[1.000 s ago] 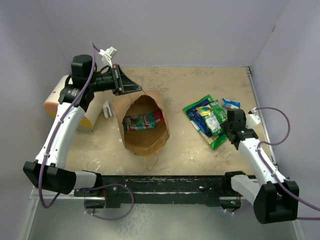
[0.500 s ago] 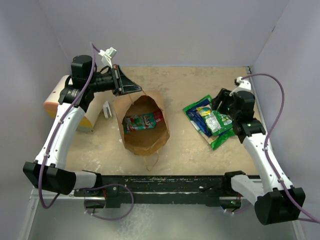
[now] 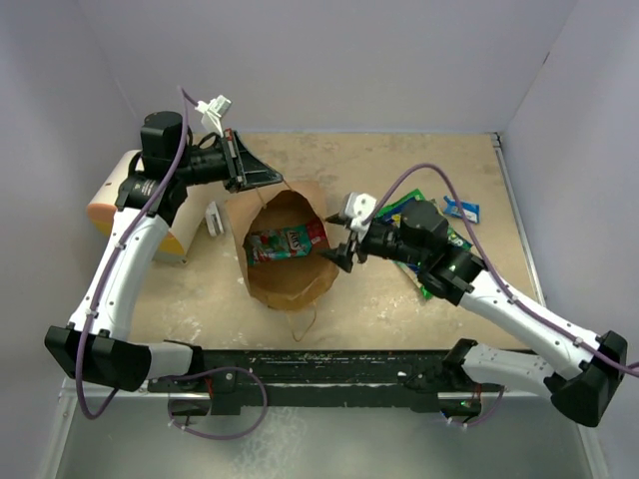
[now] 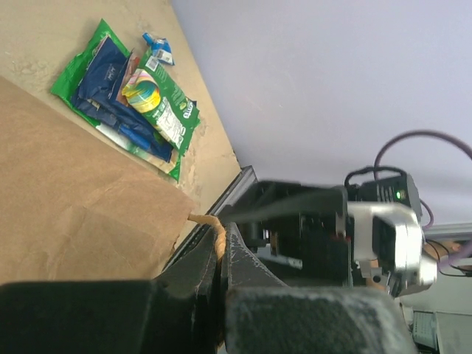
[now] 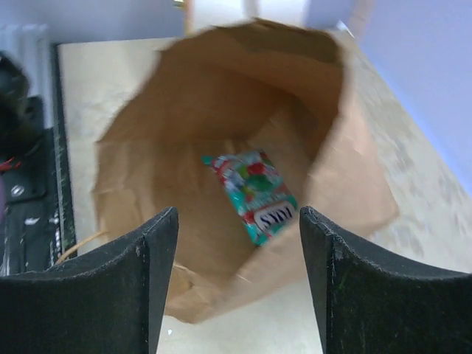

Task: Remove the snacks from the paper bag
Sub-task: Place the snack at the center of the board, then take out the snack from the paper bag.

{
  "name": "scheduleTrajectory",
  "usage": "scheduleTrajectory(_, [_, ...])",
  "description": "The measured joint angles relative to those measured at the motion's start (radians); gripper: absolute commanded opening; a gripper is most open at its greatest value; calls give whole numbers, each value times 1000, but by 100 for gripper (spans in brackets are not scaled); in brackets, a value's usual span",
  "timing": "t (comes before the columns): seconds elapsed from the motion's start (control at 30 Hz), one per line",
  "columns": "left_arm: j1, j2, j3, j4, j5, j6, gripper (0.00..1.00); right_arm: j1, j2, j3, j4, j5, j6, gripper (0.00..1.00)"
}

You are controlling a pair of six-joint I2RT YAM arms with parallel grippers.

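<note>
The brown paper bag (image 3: 292, 267) stands open in the middle of the table. A teal-red-white packet (image 3: 288, 240) lies inside it, also seen in the right wrist view (image 5: 254, 193). My left gripper (image 3: 270, 178) is shut on the bag's twisted handle (image 4: 214, 234) at the far rim. My right gripper (image 3: 339, 255) is open and empty, just outside the bag's right rim, facing the bag's mouth (image 5: 221, 140). A pile of green-white and dark blue packets (image 4: 133, 103) lies on the table to the right, partly hidden under my right arm (image 3: 435, 247). A small blue packet (image 3: 461, 209) lies beyond it.
A cream cylinder with an orange end (image 3: 112, 200) lies at the far left behind my left arm. A small white block (image 3: 213, 218) stands left of the bag. Grey walls close the back and sides. A black rail (image 3: 329, 364) runs along the near edge.
My right arm has swung left from over the snack pile to the bag's right rim, gripper open. My left gripper still holds the bag's handle and has not moved.
</note>
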Motion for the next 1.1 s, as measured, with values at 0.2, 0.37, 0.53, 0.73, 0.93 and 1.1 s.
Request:
scheduleTrajectory(0.2, [0,0,0,1,-9,-5,0,193,64,45,-1,-19,-226,67])
scheduleTrajectory(0.37, [0,0,0,1,-13,-5,0,317,201,76,-13,61,-399,67])
scheduleTrajectory(0.53, [0,0,0,-2,-13,-5,0,337,330,76,-14,146,-517,63])
scheduleTrajectory(0.73, [0,0,0,-1,-12,-5,0,335,454,67,77,200,-557,57])
scheduleTrajectory(0.93, [0,-3,0,-1,-10,-5,0,335,532,36,223,221,-508,54])
scheduleTrajectory(1.1, [0,-4,0,1,-4,-4,0,327,594,3,328,252,-460,57])
